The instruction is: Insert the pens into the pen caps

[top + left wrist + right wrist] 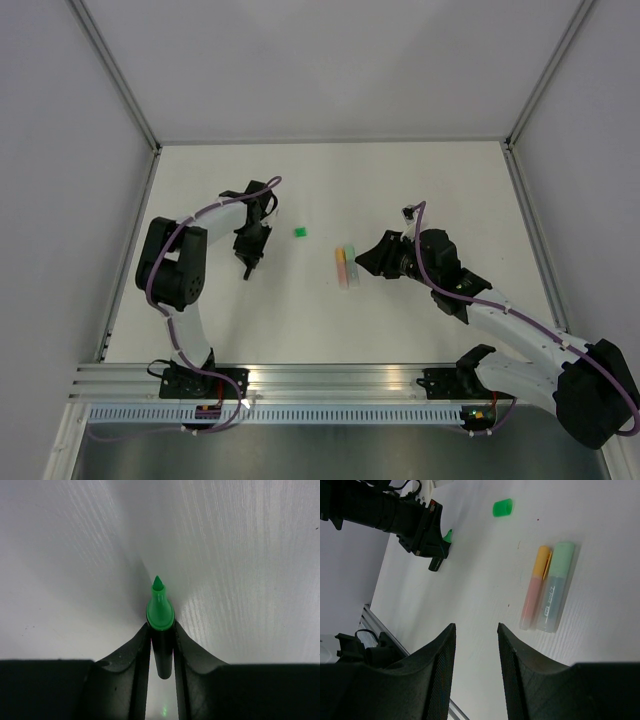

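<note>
My left gripper [161,632] is shut on the dark-bodied pen [162,655], whose green tip [158,587] points away from the fingers, low over the white table. In the top view that gripper [247,266] is left of a loose green pen cap [300,232]. The orange pen [535,587] and the pale mint green pen [555,590] lie side by side, touching, just left of my right gripper [476,627]. It stands open with nothing between its fingers. The green cap [502,507] lies farther off in the right wrist view.
The white table [420,190] is boxed in by grey walls with metal posts at the back corners. An aluminium rail [330,380] with both arm bases runs along the near edge.
</note>
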